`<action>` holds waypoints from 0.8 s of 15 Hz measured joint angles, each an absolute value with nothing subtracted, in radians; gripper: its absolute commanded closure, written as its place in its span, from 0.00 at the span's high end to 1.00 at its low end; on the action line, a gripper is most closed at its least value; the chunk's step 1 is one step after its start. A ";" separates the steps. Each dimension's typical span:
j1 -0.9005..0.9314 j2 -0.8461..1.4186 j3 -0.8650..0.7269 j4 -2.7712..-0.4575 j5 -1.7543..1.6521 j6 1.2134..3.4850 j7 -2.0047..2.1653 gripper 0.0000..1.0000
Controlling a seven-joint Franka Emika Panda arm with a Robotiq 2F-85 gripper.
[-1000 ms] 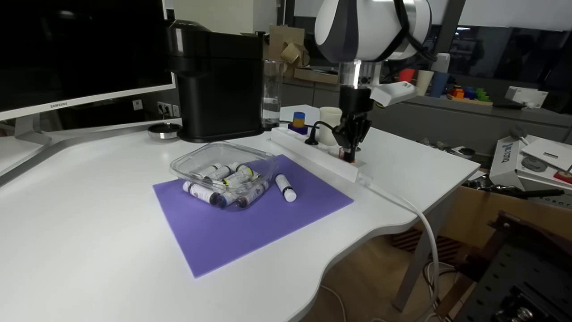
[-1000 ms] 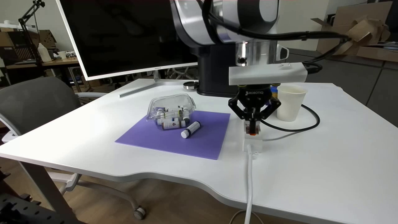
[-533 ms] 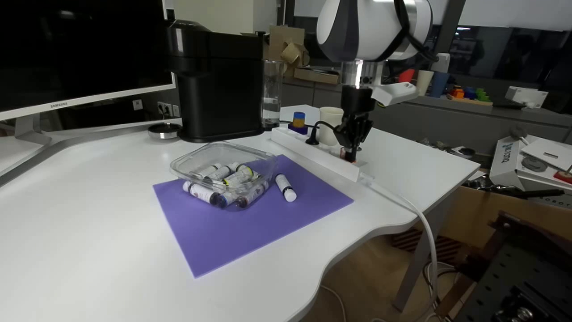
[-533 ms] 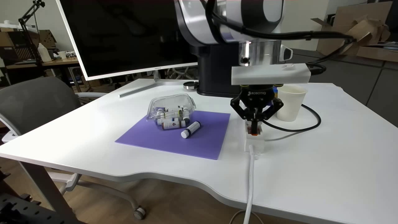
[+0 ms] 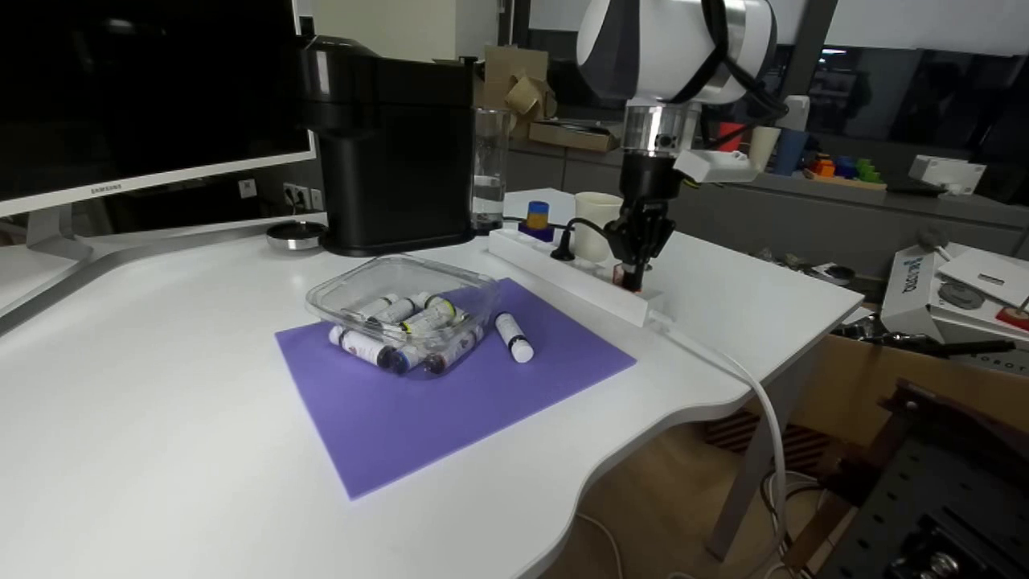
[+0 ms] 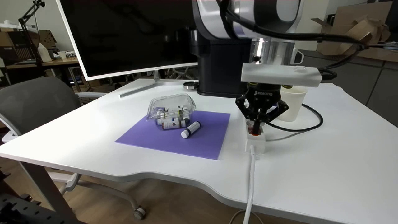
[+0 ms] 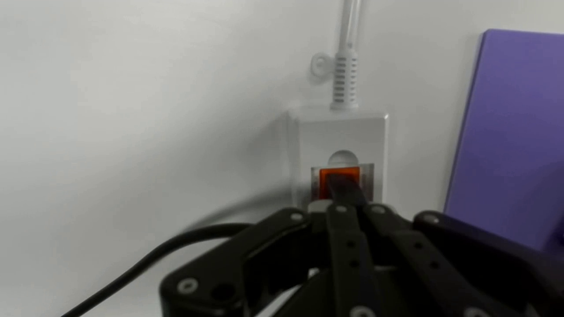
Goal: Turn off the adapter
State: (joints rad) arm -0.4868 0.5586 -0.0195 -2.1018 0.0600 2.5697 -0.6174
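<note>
The adapter (image 5: 563, 273) is a long white power strip lying on the table; its near end also shows in an exterior view (image 6: 255, 144) and in the wrist view (image 7: 341, 134). A white cord leaves that end. Its red-orange switch (image 7: 339, 171) sits in a clear housing near the cord end. My gripper (image 7: 346, 187), also seen in both exterior views (image 5: 633, 281) (image 6: 256, 129), is shut and empty. It points down with its fingertips at the switch, covering the middle of it. Pressing contact appears likely but its depth cannot be told.
A black plug (image 5: 563, 245) with a black cable (image 6: 298, 129) stands in the strip beside a white cup (image 6: 293, 104). A purple sheet (image 5: 418, 434) with a clear marker box (image 5: 378, 277) lies alongside. A black appliance (image 5: 394, 161) stands behind.
My shut gripper has moved slightly right in both exterior views and tilted a little. The adapter's cord end has slid slightly right with it. The fingertips stay at the switch.
</note>
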 measured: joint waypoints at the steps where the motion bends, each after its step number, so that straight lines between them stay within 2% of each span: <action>1: -0.494 0.565 -0.017 -2.086 0.067 2.547 -0.637 0.00; 5: -0.502 0.591 -0.017 -2.026 0.082 2.460 -0.702 0.00; 10: -0.488 0.592 -0.026 -2.021 0.070 2.453 -0.762 0.00; 12: -0.474 0.578 -0.031 -2.038 0.049 2.464 -0.789 0.26</action>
State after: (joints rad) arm -0.4742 0.5777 -0.0308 -2.0382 0.0493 2.4639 -0.7888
